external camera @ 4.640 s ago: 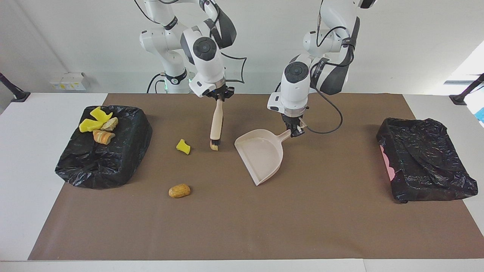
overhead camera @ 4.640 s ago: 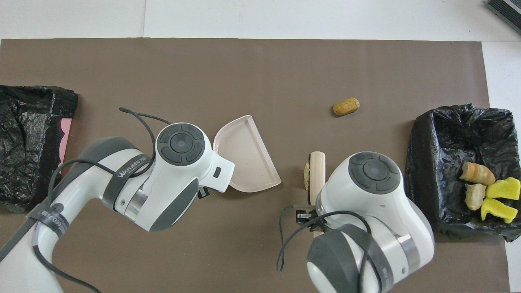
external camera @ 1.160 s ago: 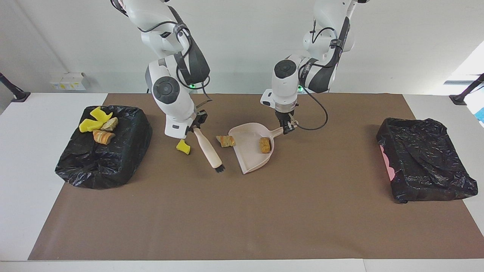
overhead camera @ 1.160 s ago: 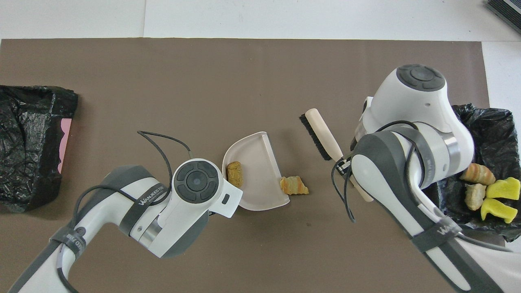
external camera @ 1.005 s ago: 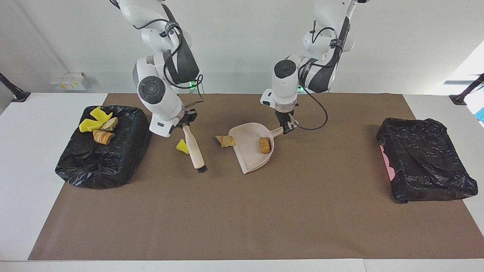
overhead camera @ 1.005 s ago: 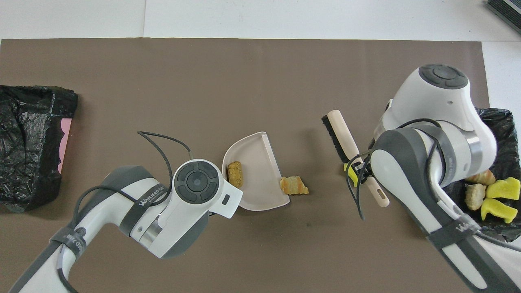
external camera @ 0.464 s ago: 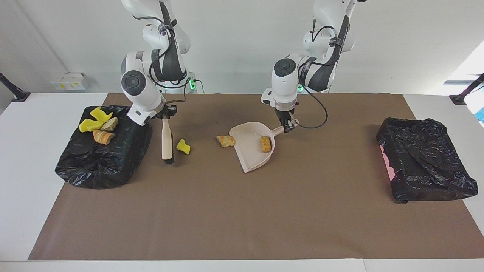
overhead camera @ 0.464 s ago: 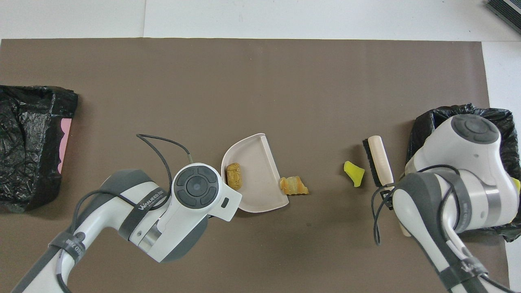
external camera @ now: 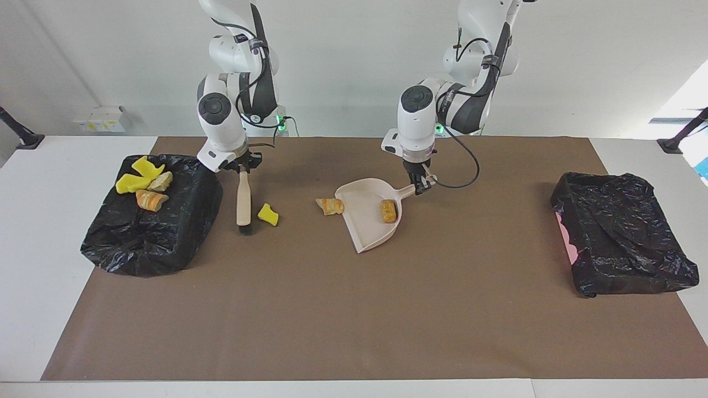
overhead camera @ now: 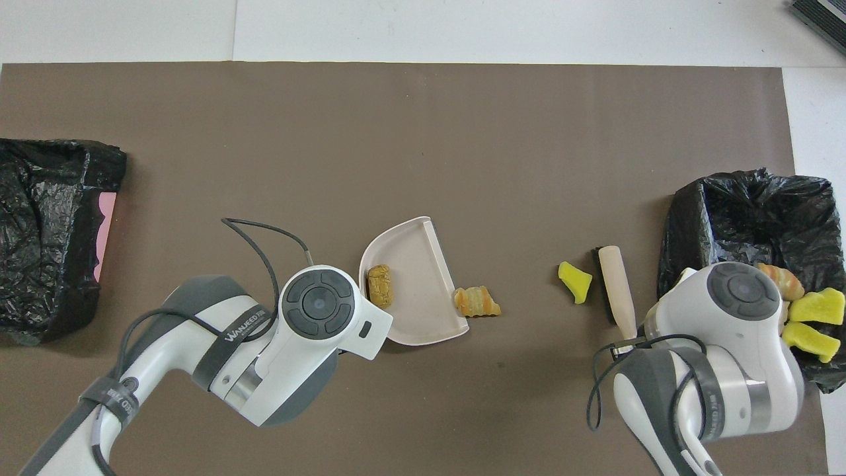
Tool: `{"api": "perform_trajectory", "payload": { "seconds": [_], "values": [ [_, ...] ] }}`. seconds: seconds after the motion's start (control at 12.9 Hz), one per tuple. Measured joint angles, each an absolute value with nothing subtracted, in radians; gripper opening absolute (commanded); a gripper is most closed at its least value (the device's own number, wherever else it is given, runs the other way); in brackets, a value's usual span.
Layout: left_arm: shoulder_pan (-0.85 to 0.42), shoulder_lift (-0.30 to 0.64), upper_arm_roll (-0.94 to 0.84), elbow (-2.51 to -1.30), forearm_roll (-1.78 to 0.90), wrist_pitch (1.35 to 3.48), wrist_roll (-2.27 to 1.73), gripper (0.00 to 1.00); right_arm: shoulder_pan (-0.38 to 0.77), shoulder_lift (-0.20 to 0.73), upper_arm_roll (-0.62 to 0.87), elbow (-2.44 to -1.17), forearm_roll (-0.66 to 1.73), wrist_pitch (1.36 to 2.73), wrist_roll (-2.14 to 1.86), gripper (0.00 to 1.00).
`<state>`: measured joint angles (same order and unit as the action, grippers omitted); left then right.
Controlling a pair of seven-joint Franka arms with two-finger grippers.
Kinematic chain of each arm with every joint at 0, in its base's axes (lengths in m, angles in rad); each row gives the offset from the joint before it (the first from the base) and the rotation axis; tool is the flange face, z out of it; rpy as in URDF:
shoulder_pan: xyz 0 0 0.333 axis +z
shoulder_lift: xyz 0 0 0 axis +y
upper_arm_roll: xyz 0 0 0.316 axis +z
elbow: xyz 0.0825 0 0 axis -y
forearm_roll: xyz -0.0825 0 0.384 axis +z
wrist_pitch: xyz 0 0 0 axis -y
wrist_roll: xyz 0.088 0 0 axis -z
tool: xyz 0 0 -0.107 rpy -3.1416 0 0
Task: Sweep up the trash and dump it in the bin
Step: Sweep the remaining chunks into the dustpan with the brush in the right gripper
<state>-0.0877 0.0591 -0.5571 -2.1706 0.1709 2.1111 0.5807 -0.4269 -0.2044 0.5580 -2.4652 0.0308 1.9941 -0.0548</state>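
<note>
The left gripper clamps the beige dustpan flat, mouth toward the right arm's end, while the right gripper clamps the brush beside the yellow scrap, ready to sweep it in.

Overhead, both arms' wrists hide their pincers; the left arm covers the dustpan handle.

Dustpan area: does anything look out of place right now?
One tan scrap lies on the mat just outside the dustpan, against its rim rather than in it, while another chunk sits inside. A yellow scrap is loose beside the brush.
</note>
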Motion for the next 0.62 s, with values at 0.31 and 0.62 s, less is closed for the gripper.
{"api": "perform_trajectory", "payload": {
  "seconds": [0.31, 0.62],
  "values": [
    [-0.088, 0.059, -0.556, -2.172, 0.171, 2.114, 0.581, 0.0, -0.23, -0.151, 0.565, -2.451, 0.061, 2.061, 0.161, 0.0],
    [-0.088, 0.059, -0.556, -2.173, 0.171, 2.116, 0.581, 0.0, -0.119, -0.051, 0.567, -2.352, 0.062, 2.067, 0.298, 0.0]
  ]
}}
